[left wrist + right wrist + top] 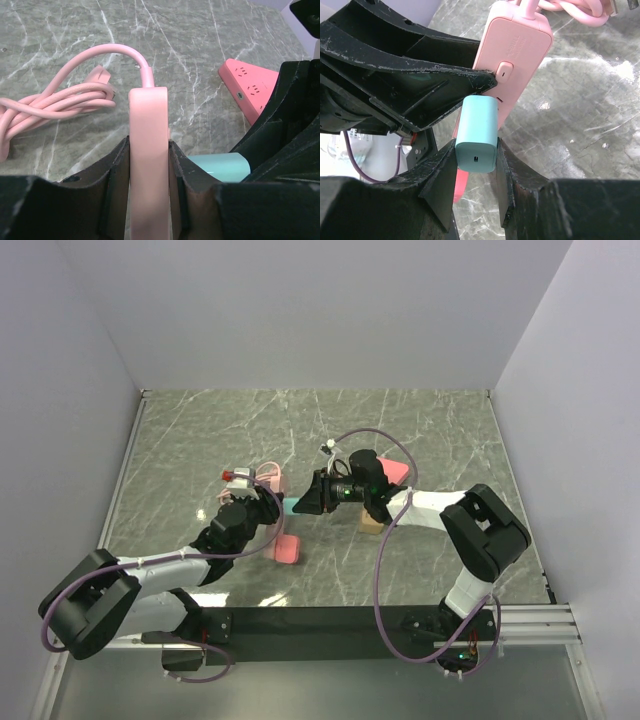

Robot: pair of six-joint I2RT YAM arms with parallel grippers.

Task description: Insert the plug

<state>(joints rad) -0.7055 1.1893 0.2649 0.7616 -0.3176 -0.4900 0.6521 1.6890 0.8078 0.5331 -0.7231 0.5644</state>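
My left gripper (pixel 149 146) is shut on a pink power strip (pixel 148 117), held on edge between its fingers. The strip's pink cable (pixel 47 105) lies coiled on the table to the left. My right gripper (pixel 476 150) is shut on a teal plug (pixel 478 131), whose far end presses against the face of the pink power strip (pixel 516 52). Its prongs are hidden. In the top view, the left gripper (pixel 266 508) and right gripper (pixel 303 502) meet at the table's middle, with the teal plug (pixel 288 505) between them and the strip's end (pixel 288 550) below.
A red triangular power strip (pixel 398 472) lies behind the right gripper; it also shows in the left wrist view (pixel 251 86). A small wooden block (pixel 372 524) sits under the right forearm. Grey walls enclose the marble table (pixel 230 430).
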